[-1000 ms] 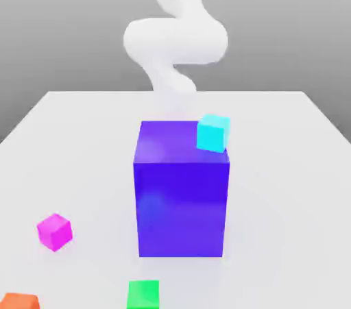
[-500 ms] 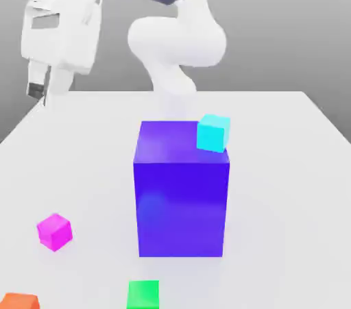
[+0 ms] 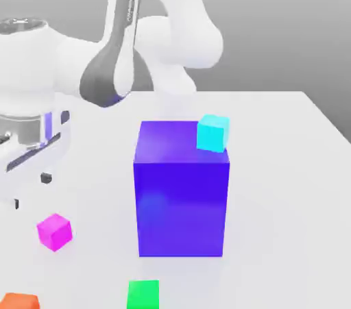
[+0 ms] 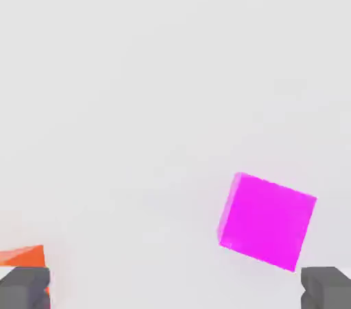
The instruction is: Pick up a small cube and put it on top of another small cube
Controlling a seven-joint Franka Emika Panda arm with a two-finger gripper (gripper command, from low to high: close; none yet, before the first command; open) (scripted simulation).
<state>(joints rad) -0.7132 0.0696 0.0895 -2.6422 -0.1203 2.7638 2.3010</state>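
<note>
Gripper (image 3: 31, 191) now lower, above magenta cube (image 3: 54, 231); jaws wide, empty; bare table (image 3: 288, 184) around.

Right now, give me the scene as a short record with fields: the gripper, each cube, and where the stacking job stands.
gripper: gripper open, above the table, empty
magenta cube: magenta cube on the table, at the exterior view's left of the big block, not gripped
green cube: green cube on the table near the front edge, nothing on it
cyan cube: cyan cube on top of the blue-purple block, at its right edge in the exterior view
orange-red cube: orange-red cube at the front corner, exterior view's left
task state: pick not yet done
</note>
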